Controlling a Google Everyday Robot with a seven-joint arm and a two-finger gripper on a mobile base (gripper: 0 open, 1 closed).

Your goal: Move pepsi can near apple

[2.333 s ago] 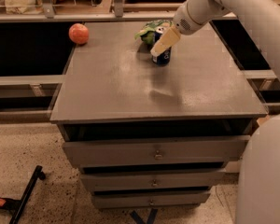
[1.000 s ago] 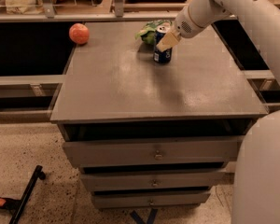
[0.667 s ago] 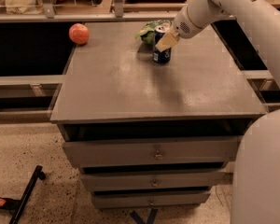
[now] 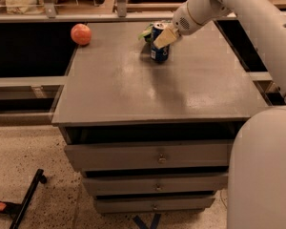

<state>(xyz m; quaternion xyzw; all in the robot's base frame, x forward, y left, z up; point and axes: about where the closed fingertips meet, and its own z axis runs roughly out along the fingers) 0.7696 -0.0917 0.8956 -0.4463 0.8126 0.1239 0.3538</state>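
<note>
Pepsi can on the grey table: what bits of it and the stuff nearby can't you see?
- Camera view: the small dark-blue pepsi can has its middle covered by the cream gripper right in front of it.
- Camera view: the green crinkled bag is mostly hidden behind can and gripper.
- Camera view: the robot's white arm is cut off by the top and right edges.

The apple (image 4: 80, 34) sits at the far-left corner of the surface (image 4: 133, 89), at 10 o'clock from its middle. The pepsi can (image 4: 158, 52) stands at 12 o'clock, well apart from the apple. A bag (image 4: 146, 33) lies just behind the can at its 11 o'clock. The gripper (image 4: 165, 36) is against the can's upper part, its arm entering from 2 o'clock. Drawers (image 4: 157, 157) lie beneath the surface.
</note>
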